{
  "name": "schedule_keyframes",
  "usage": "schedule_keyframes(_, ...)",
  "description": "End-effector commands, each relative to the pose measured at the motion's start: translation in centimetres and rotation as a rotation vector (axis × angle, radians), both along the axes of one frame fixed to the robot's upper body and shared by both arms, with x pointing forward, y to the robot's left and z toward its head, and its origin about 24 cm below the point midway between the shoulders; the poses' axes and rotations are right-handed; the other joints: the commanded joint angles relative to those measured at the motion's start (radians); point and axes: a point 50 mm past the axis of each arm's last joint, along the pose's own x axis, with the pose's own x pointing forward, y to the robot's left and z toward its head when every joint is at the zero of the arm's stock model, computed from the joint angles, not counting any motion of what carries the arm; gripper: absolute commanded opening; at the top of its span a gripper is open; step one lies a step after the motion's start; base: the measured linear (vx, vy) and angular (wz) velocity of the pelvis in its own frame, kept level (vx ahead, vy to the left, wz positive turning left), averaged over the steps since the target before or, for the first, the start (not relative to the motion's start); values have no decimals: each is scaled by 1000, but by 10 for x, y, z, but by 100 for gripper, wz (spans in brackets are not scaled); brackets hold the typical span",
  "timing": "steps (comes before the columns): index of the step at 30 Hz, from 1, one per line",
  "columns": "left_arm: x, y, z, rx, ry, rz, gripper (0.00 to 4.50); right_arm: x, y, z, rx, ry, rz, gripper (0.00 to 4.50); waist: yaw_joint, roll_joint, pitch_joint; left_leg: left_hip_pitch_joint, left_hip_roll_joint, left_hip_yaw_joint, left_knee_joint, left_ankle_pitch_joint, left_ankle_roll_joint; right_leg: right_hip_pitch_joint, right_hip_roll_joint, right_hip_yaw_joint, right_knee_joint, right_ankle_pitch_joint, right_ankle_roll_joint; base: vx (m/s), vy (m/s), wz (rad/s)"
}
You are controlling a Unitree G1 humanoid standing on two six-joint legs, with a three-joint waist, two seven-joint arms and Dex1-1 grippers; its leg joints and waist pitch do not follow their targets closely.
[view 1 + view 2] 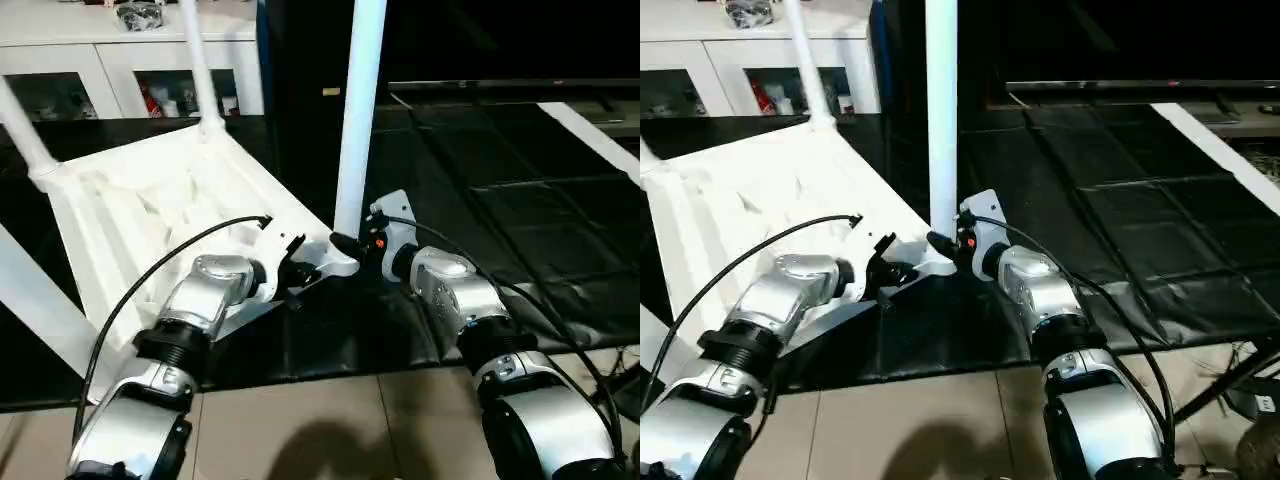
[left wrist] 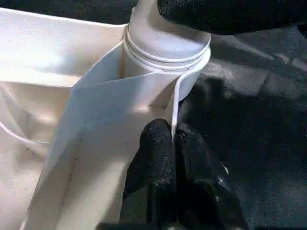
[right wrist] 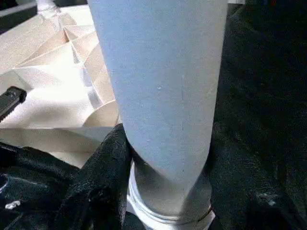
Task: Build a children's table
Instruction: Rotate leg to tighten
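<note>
the two silver forearms come first, reaching out over the black mat [image 1: 520, 230]. the left tool [image 1: 297, 272] has its fingers [image 2: 160, 158] pressed together on the thin rim of the upturned tabletop [image 1: 150, 210], right beside the corner socket [image 2: 165, 64]. the right tool [image 1: 350, 245] is clamped around the base of the upright leg [image 1: 358, 110], just above that socket. three other legs already stand in their corners. to do this well, i'd say keep the leg plumb, hold the rim steady, and turn or press evenly until the threaded collar seats fully, without tilting.
</note>
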Motion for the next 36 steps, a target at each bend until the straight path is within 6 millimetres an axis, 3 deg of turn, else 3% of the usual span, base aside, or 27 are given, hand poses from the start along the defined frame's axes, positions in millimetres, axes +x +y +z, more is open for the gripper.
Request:
schedule_keyframes(1,5,-28,23,-98,-89,-53,0,-23,45,-23,39,120,186,265,13,-4,-67,-7,27,-8,-69,-191,58,62,-79,65,-81,-375,-109,0,0,0)
schedule_keyframes(7,2,-19,21,-83,-98,-77,0,-24,32,-25,37,98,199,320,19,-2,-68,-9,31,-6,-70,-165,68,62,-78,67,-76,-344,-124,0,0,0)
schedule_keyframes(14,-10,5,14,-34,-93,-215,0,-34,-10,-19,71,12,392,391,37,-3,-71,-8,38,-1,-69,-147,98,62,-75,72,-65,-279,-145,0,0,0)
schedule_keyframes(21,-29,19,9,-26,-70,-382,0,-36,-37,-9,40,-46,487,448,50,-3,-71,-7,43,2,-70,-161,83,60,-79,73,-67,-332,-132,0,0,0)
schedule_keyframes(22,-33,22,8,-19,-63,-417,0,-36,-41,-7,28,-59,515,448,52,-14,-70,-6,45,3,-71,-154,88,57,-77,74,-65,-316,-136,0,0,0)
schedule_keyframes(24,-36,25,7,-2,-53,-447,0,-38,-44,-3,20,-74,560,448,60,-7,-73,-3,45,6,-67,-136,94,53,-76,77,-58,-288,-151,0,0,0)
schedule_keyframes(25,-38,27,6,9,-48,-468,0,-39,-45,-2,26,-77,596,448,62,-7,-72,-5,44,6,-68,-125,96,54,-74,77,-55,-272,-158,0,0,0)
schedule_keyframes(26,-40,29,5,25,-41,-498,0,-41,-45,0,37,-70,641,448,66,-14,-72,-2,45,7,-68,-131,101,52,-75,79,-52,-267,-162,0,0,0)
schedule_keyframes(28,-45,34,3,53,-27,-548,0,-44,-46,4,55,-54,717,448,66,-12,-70,-5,47,6,-69,-135,105,52,-75,80,-52,-271,-163,0,0,0)
schedule_keyframes(29,-46,35,2,61,-23,-563,0,-45,-47,5,56,-50,740,448,68,-15,-71,-1,49,6,-70,-136,101,50,-75,81,-51,-273,-163,0,0,0)
schedule_keyframes(30,-49,36,2,71,-19,-584,0,-45,-47,5,55,-41,770,448,68,-30,-70,1,49,9,-70,-133,102,48,-74,83,-53,-272,-164,0,0,0)
schedule_keyframes(32,-50,36,2,75,-16,-599,0,-46,-47,5,54,-37,787,448,72,-24,-68,2,50,9,-72,-139,85,47,-77,87,-50,-288,-169,0,0,0)
schedule_keyframes(34,-55,37,2,91,-6,-651,0,-45,-47,7,46,-15,831,431,73,-33,-69,2,52,8,-73,-136,76,47,-78,88,-45,-281,-176,0,0,0)
schedule_keyframes(36,-58,38,3,104,1,-693,0,-43,-46,7,29,4,851,421,73,-34,-66,3,51,9,-73,-142,70,45,-78,90,-47,-288,-177,0,0,0)
